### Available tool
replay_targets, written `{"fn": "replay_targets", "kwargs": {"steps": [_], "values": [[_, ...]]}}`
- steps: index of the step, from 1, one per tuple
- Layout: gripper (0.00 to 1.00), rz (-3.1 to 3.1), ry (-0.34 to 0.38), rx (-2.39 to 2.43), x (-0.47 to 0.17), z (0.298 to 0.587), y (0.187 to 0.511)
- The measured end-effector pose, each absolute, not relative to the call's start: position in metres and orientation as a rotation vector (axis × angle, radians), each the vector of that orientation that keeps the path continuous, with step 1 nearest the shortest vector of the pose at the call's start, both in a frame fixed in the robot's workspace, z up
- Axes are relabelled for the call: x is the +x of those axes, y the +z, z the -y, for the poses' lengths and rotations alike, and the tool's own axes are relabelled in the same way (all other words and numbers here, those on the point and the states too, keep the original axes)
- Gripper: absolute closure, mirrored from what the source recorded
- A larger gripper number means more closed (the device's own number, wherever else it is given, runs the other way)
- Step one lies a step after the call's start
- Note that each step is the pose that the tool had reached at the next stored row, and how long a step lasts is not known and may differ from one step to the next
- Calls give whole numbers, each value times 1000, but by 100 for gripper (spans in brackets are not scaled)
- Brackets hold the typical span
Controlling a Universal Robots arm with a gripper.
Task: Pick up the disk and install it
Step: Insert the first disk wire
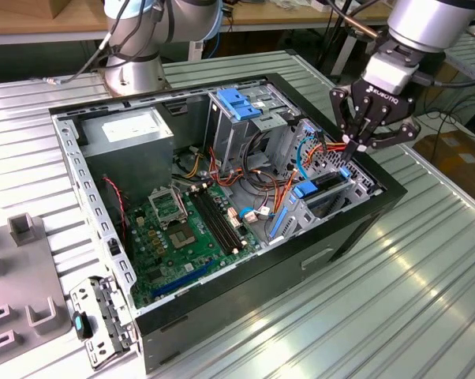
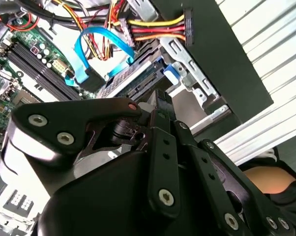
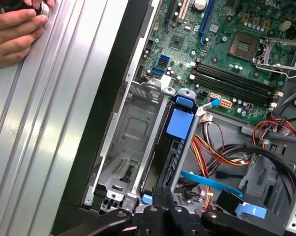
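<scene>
The disk [image 1: 326,181] stands on edge in the drive bay, at the side of the open computer case [image 1: 356,229] on the exterior view's right. Its blue bracket [image 3: 180,123] and dark edge [image 3: 171,152] run along the bay. My gripper [image 1: 353,147] hangs right above the disk's upper end, fingers pinched together with nothing between them. In both wrist views the gripper [image 3: 161,194] [image 2: 162,102] sits at the disk's [image 2: 138,81] end beside a blue tab [image 2: 171,73]. Whether the tips touch it, I cannot tell.
Beside the disk lies an empty metal bay [image 3: 128,142]. Red, yellow and blue cables [image 1: 301,154] crowd the space next to the gripper. The motherboard [image 1: 182,229] and grey power supply [image 1: 127,130] fill the case. A person's hand [image 3: 15,29] rests on the ribbed table.
</scene>
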State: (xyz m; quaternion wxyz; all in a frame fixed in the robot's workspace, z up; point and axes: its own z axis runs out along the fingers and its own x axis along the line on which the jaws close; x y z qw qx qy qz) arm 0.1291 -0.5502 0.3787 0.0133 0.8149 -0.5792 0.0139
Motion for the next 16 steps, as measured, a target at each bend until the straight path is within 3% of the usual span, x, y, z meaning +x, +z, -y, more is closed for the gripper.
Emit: {"fn": "replay_targets", "kwargs": {"steps": [16], "values": [[89, 1749, 44, 2578, 156, 534, 379]]}}
